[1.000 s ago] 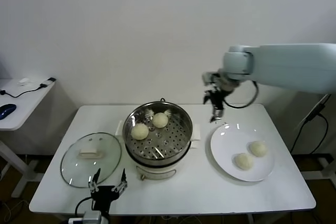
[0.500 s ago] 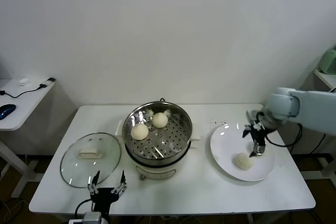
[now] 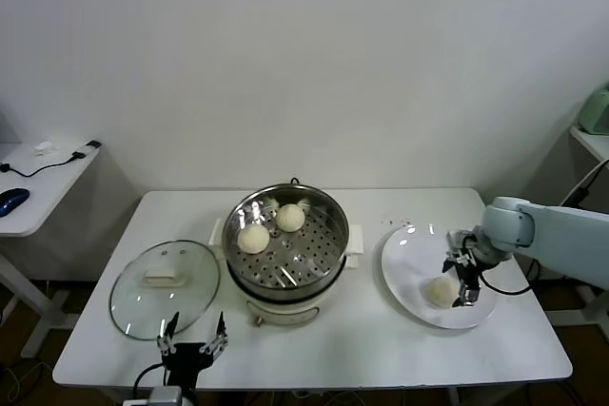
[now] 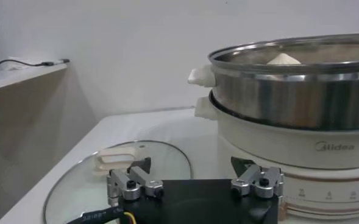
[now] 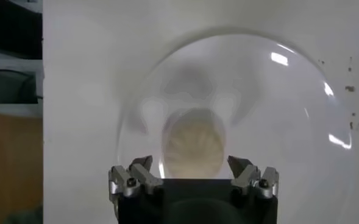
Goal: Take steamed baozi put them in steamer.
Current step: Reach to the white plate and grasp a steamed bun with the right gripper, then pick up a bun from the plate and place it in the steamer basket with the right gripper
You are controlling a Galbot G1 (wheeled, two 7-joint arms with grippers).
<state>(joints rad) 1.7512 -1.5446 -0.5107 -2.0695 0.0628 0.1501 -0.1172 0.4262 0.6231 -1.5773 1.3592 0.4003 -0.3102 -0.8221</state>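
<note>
The steamer (image 3: pixel 285 268) stands mid-table with two baozi (image 3: pixel 253 239) (image 3: pixel 290 218) on its perforated tray. My right gripper (image 3: pixel 463 280) is low over the white plate (image 3: pixel 407 256) at the right. In the right wrist view it (image 5: pixel 190 163) is open, with a baozi (image 5: pixel 194 143) on the plate (image 5: pixel 277 109) lying between its fingertips. In the head view one baozi (image 3: pixel 438 290) shows on the plate beside the gripper; the arm hides a second. My left gripper (image 3: pixel 193 341) is open and empty at the table's front edge; it also shows in the left wrist view (image 4: pixel 194 173).
The round glass lid (image 3: pixel 164 275) with a white handle lies flat left of the steamer, just beyond my left gripper, as in the left wrist view (image 4: pixel 106 176). The steamer wall (image 4: pixel 289 91) rises close by. A side table (image 3: pixel 38 183) stands far left.
My right arm has swung from behind the plate down onto it and lowered, so its open fingers now stand around a baozi. The left arm has not moved.
</note>
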